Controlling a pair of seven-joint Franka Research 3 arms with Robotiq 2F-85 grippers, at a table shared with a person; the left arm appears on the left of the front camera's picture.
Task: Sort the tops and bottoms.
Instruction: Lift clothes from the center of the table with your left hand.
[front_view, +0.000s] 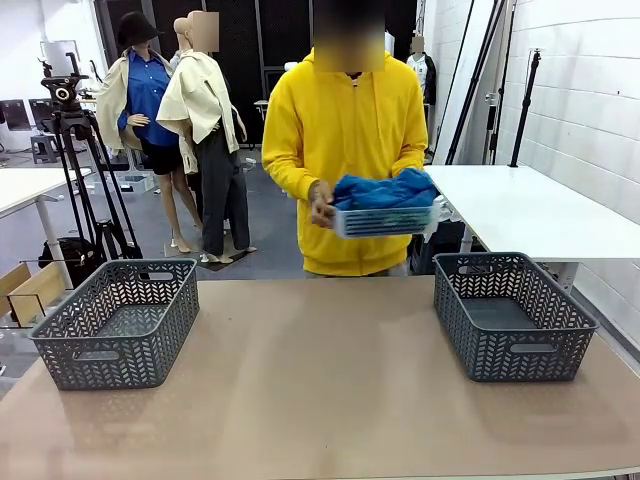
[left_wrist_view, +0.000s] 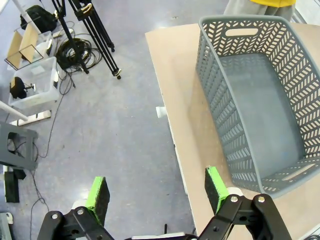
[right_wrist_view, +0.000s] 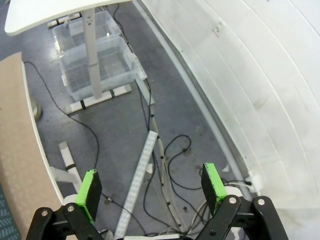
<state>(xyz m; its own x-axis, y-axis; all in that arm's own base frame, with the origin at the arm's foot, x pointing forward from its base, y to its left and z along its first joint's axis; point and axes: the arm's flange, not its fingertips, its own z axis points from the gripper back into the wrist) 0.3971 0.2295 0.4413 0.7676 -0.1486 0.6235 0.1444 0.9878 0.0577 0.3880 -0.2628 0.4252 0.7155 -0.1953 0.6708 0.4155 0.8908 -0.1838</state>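
A person in a yellow hoodie (front_view: 343, 130) stands at the far side of the table holding a small pale basket (front_view: 385, 219) piled with bright blue cloth (front_view: 385, 189). No bottoms are visible; what lies under the blue cloth is hidden. My left gripper (left_wrist_view: 157, 192) is open with nothing between its green pads, hanging over the floor just off the table's left edge, beside the left grey basket (left_wrist_view: 260, 95). My right gripper (right_wrist_view: 152, 186) is open too and hangs over the floor off the table's right side.
Two empty grey lattice baskets sit on the brown table (front_view: 320, 380), one at the left (front_view: 118, 322) and one at the right (front_view: 512, 314). A tripod (left_wrist_view: 92, 30), cables and clear storage bins (right_wrist_view: 95, 55) are on the floor around the table.
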